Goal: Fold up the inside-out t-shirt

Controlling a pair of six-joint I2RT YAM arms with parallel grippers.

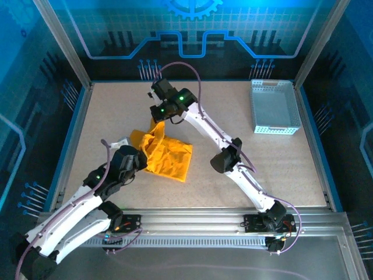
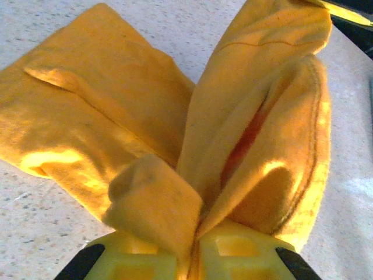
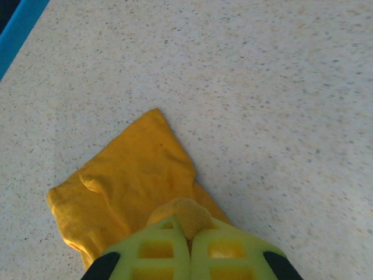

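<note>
The inside-out t-shirt (image 1: pixel 169 156) is a rumpled orange-yellow heap on the table, left of centre. My left gripper (image 1: pixel 140 158) is at its near-left edge. In the left wrist view, the left gripper (image 2: pixel 195 240) is part open around a bunched fold, and the t-shirt (image 2: pixel 116 105) rises from it in a tall loop. My right gripper (image 1: pixel 158 119) holds the far corner lifted well up. In the right wrist view, the right gripper (image 3: pixel 189 233) is shut on a small tuft, and the t-shirt (image 3: pixel 134 169) hangs down to the table below it.
A pale perforated basket (image 1: pixel 274 107) stands at the back right of the speckled table (image 1: pixel 245 192). Blue rails and frame posts edge the table on the left, right and back. The right arm reaches diagonally across the middle of the table.
</note>
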